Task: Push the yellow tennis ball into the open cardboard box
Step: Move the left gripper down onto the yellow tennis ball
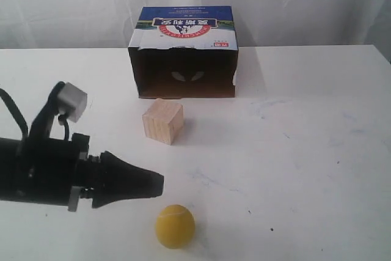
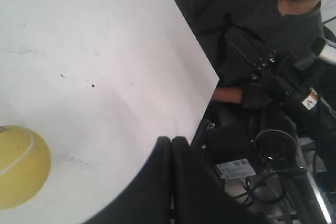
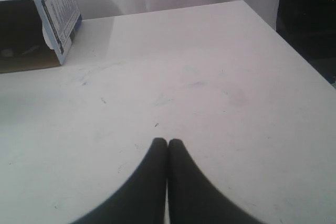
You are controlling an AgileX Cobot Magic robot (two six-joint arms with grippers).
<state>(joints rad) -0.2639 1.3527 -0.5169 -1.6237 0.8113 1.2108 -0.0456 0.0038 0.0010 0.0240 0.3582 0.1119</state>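
One yellow tennis ball (image 1: 175,226) — just beside closed left pincer (image 1: 160,183), not touching.

We see left gripper (image 1: 159,185) well above worktop (image 1: 305,151), fingers (image 1: 145,183) together, tip near yellow tennis ball (image 1: 175,225), not touching. Wooden cube (image 1: 163,121) btwn ball & open cardboard box (image 1: 183,53); box mouth faces us.

Exterior faces cardboard box (image 1: 183,53); wrist cameras skim table (image 3: 220,66).
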